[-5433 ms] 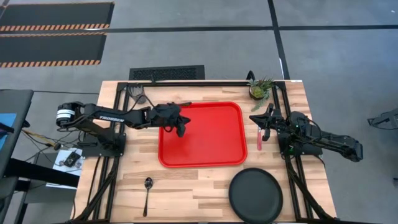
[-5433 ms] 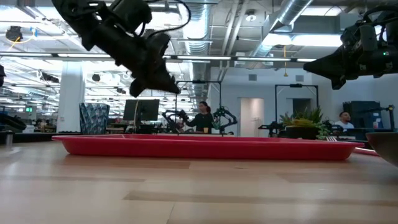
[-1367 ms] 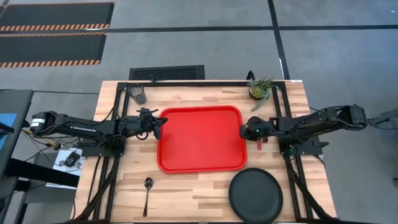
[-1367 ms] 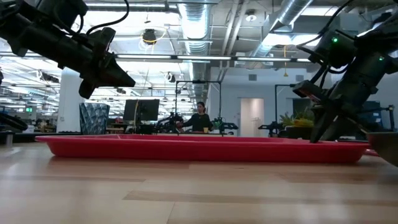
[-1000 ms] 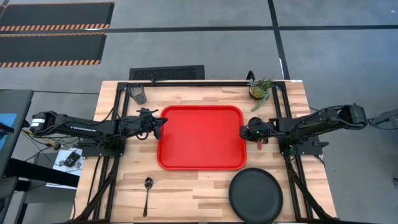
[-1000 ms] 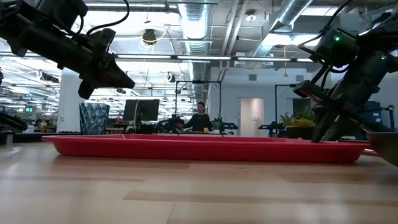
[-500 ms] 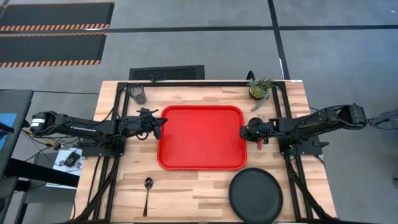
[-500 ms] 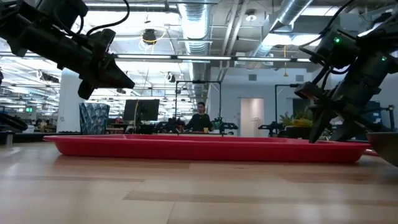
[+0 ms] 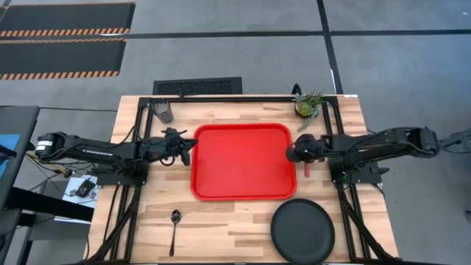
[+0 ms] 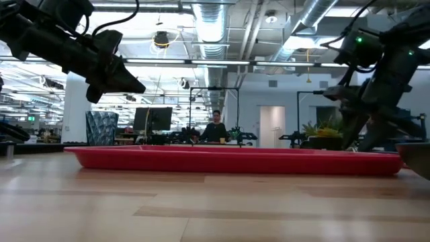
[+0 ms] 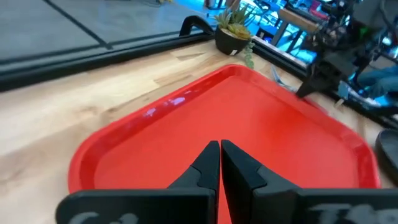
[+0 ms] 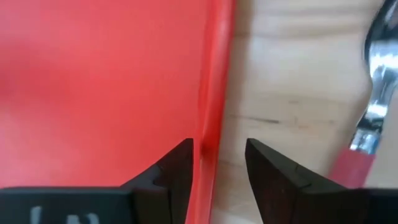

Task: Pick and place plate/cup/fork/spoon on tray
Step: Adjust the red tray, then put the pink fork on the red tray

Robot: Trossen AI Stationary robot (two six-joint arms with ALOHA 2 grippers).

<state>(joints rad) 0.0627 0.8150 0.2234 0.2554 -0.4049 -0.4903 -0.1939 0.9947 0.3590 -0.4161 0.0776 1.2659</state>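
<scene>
The red tray [image 9: 243, 162] lies flat mid-table. My right gripper [image 12: 219, 155] is open and low over its right rim [image 12: 211, 93], one finger over the tray, one outside. The pink-handled fork [image 9: 307, 169] lies on the wood just right of the tray, partly under my right arm. My left gripper [image 9: 191, 142] is shut and hovers over the tray's left edge, touching nothing. The black plate [image 9: 302, 231] lies near the front right, the spoon [image 9: 174, 221] front left, the cup [image 9: 163, 111] at the far left corner. My right gripper straddles the tray's right rim [image 12: 210, 134] from above, fingers across the rim. The finger [image 12: 181, 163] over the tray stands very close to the rim's inner side; whether it touches, I cannot tell. The tray lies flat on the table.
A small potted plant [image 9: 307, 104] stands at the far right corner, just beyond the tray's corner. Bare wood shows in front of the tray between spoon and plate. People and other robot arms show in the room behind the table.
My right gripper has opened over the tray's right rim and come down low. The tray has slid a short way toward the right edge, staying flat.
</scene>
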